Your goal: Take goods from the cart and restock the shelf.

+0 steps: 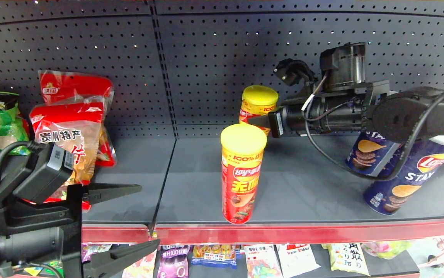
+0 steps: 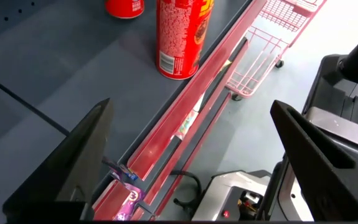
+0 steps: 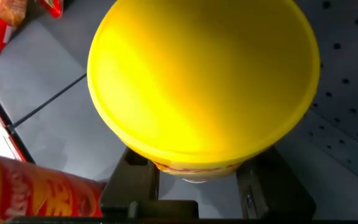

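Two red cans with yellow lids are showing on the shelf [image 1: 303, 185]. The front can [image 1: 242, 181] is standing near the red front lip, and the rear can [image 1: 257, 101] is sitting close to the perforated back panel [image 1: 206, 69].

The right gripper [image 1: 259, 119] is coming in from the right and clamping the rear can just under its lid, one finger against each side. The base of that can is hiding behind the front can, so I cannot tell whether it is resting on the deck.

The left gripper [image 1: 144, 216] is hanging low in front of the shelf lip, its fingers spread wide and carrying nothing.

Judgement: the placing step is in hand. The next move is calling for the rear can to be seated, the fingers parted, and the arm drawn back the way it is pointing. The arm needs to stay clear of the front can and of the tilted blue cans [image 1: 399, 173] beneath it. The pink cart [image 2: 272, 37] is waiting below the shelf for a further pick.
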Available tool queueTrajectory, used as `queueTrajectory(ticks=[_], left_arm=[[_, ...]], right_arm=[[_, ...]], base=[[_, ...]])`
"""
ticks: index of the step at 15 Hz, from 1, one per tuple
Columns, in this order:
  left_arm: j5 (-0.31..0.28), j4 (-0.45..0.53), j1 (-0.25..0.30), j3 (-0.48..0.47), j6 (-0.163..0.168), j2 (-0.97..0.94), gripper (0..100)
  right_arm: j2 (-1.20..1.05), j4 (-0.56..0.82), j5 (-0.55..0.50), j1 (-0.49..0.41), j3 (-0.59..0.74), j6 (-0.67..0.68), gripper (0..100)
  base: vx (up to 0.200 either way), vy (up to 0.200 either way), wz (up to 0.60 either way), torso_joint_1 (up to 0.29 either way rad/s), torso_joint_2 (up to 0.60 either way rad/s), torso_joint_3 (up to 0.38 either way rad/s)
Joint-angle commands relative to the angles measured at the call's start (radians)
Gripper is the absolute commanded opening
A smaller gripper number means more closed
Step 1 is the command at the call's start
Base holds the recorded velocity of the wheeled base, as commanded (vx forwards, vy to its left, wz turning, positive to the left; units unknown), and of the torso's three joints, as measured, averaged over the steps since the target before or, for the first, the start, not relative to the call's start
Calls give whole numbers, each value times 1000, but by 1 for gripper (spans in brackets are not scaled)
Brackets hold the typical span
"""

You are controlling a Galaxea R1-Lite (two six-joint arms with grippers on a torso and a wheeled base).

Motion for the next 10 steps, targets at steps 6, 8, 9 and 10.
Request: queueTrajectory(ticks=[6, 8, 9, 10], left_arm=[[0, 1, 0, -2, 0, 7, 100], [0, 1, 0, 0, 0, 4, 100], [0, 1, 0, 0, 0, 6, 100], [0, 1, 0, -2, 0, 6, 100]], right_arm=[[26, 0, 1, 19, -6, 12, 0], [26, 0, 1, 20, -6, 14, 0], [26, 0, 1, 22, -6, 14, 0], [26, 0, 1, 25, -4, 14, 0]], base=[[0, 0, 0, 0, 0, 0], [0, 0, 0, 0, 0, 0], [0, 0, 0, 0, 0, 0], [0, 0, 0, 0, 0, 0]])
